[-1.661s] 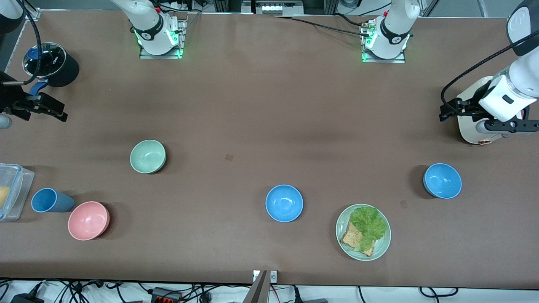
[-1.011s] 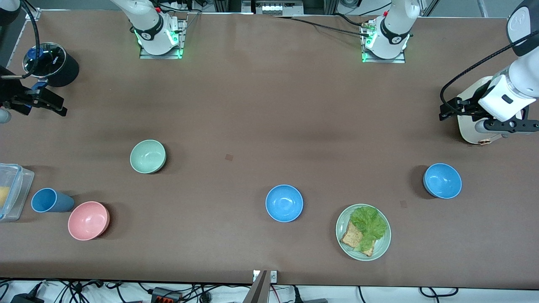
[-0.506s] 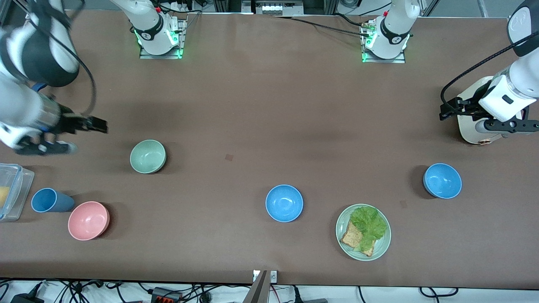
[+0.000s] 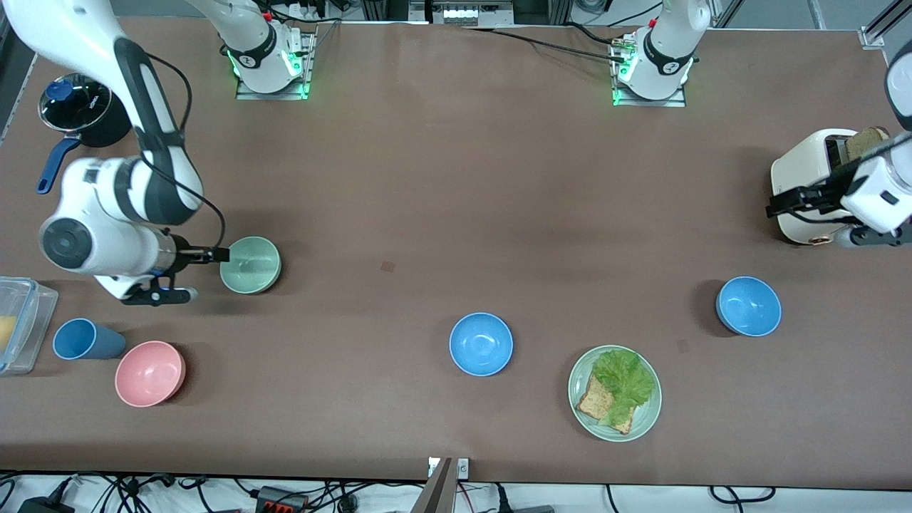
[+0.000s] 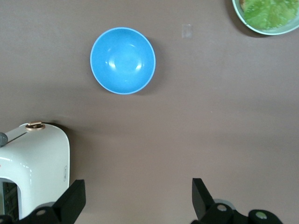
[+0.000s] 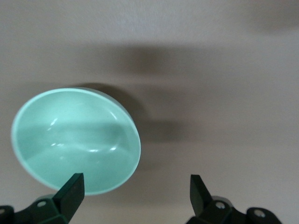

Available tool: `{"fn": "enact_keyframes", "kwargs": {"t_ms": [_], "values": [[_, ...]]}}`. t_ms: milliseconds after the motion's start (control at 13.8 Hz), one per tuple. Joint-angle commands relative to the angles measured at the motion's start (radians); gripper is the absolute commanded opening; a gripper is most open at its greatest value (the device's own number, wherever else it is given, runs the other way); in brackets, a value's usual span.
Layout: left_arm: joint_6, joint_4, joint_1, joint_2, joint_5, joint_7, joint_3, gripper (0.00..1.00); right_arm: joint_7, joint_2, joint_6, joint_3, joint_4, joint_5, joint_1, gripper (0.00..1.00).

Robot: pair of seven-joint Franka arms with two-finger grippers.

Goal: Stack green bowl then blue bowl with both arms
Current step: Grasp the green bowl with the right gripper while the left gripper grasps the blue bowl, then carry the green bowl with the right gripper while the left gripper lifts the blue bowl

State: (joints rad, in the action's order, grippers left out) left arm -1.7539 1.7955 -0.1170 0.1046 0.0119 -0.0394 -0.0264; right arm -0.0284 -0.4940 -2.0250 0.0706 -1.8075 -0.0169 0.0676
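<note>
The green bowl (image 4: 250, 265) sits upright on the table toward the right arm's end and fills part of the right wrist view (image 6: 74, 140). My right gripper (image 4: 217, 254) is open and empty, right beside the bowl's rim, its gap (image 6: 135, 193) mostly over bare table. Two blue bowls stand nearer the front camera: one mid-table (image 4: 481, 344), one toward the left arm's end (image 4: 749, 306), which also shows in the left wrist view (image 5: 123, 60). My left gripper (image 4: 776, 201) is open and empty over the table beside the toaster, its gap (image 5: 138, 198) over bare table.
A white toaster (image 4: 812, 178) with a bread slice stands at the left arm's end. A green plate (image 4: 645, 420) bears lettuce and bread. A pink bowl (image 4: 149, 372), blue cup (image 4: 82, 340), clear container (image 4: 18, 324) and black pot (image 4: 85, 107) are at the right arm's end.
My right arm has swung in from the table's end and brought its gripper up to the green bowl. My left gripper has shifted a little toward its end of the table. The bowls have not moved.
</note>
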Motion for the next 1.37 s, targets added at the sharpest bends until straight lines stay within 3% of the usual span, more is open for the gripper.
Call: {"fn": "enact_keyframes", "kwargs": {"t_ms": [0, 72, 144, 289, 361, 722, 1083, 1300], "values": [[0.010, -0.080, -0.032, 0.114, -0.003, -0.013, 0.003, 1.00, 0.015, -0.055, -0.056, -0.005, 0.002, -0.003, -0.002, 1.00], [-0.022, -0.115, -0.058, 0.175, -0.003, -0.014, 0.003, 1.00, 0.013, -0.076, -0.076, -0.005, 0.002, -0.003, -0.003, 1.00], [-0.048, -0.151, -0.088, 0.241, -0.003, -0.016, 0.003, 1.00, 0.015, -0.090, -0.087, -0.006, 0.002, -0.003, -0.005, 0.77], [-0.068, -0.206, -0.113, 0.331, -0.009, -0.019, 0.003, 1.00, 0.018, -0.090, -0.081, -0.006, 0.004, -0.001, -0.003, 0.19], [-0.097, -0.218, -0.112, 0.372, -0.015, -0.039, 0.003, 1.00, 0.015, -0.090, -0.077, -0.008, 0.010, -0.001, -0.003, 0.00], [-0.332, -0.219, -0.102, 0.539, -0.017, -0.089, 0.005, 1.00, -0.007, -0.086, -0.070, -0.020, 0.042, 0.048, 0.011, 0.00], [-0.361, -0.220, -0.116, 0.578, -0.013, -0.218, 0.005, 1.00, 0.045, -0.077, -0.067, -0.181, 0.123, 0.051, 0.060, 0.00], [-0.424, -0.214, -0.122, 0.601, -0.013, -0.240, 0.005, 1.00, 0.282, -0.089, -0.031, -0.229, 0.212, 0.043, 0.225, 0.00]]}}
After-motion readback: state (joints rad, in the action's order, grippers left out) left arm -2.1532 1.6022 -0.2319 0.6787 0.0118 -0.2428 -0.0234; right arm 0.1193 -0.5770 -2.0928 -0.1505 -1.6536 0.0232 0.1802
